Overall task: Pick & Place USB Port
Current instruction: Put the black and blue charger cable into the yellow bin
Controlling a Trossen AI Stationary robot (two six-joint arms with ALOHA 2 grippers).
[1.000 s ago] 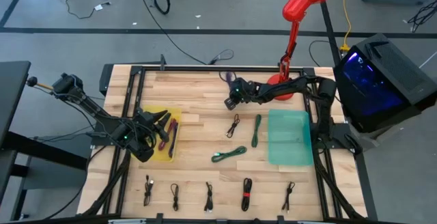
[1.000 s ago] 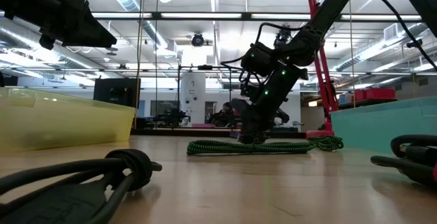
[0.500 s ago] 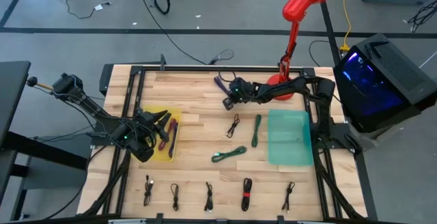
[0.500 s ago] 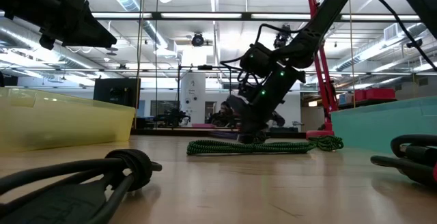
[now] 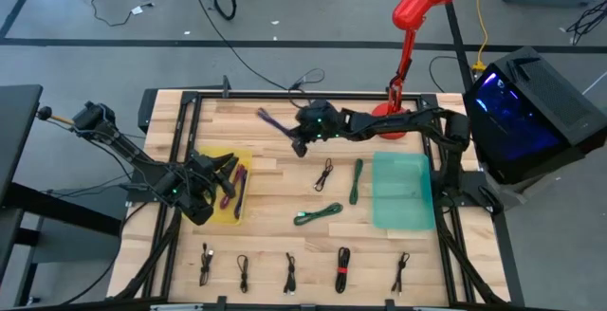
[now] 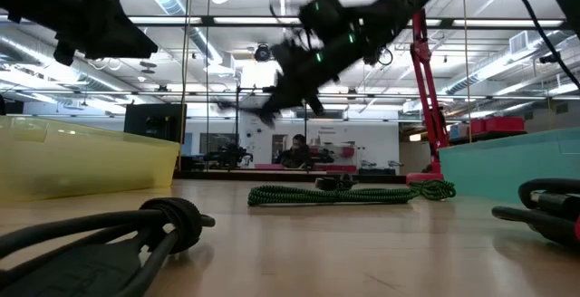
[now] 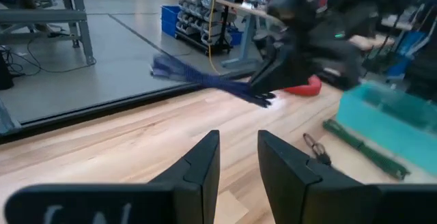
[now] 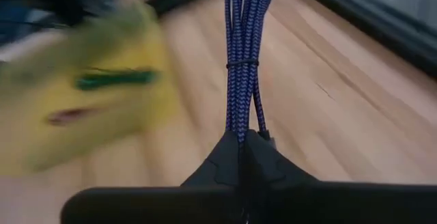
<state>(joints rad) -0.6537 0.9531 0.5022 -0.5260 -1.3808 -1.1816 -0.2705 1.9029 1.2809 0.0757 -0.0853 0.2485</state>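
Your right gripper (image 5: 295,133), clenched on the purple cable (image 5: 276,121), is mid-carry above the desk (image 5: 275,173); next, aim for the yellow bin (image 5: 224,187).

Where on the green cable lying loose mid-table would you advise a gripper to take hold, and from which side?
Grip the green cable at its middle, coming straight down from above. It lies flat as a slim folded bundle, so fingers should close across its narrow width. Bare wood lies on both sides. The right gripper is shut on the purple cable.
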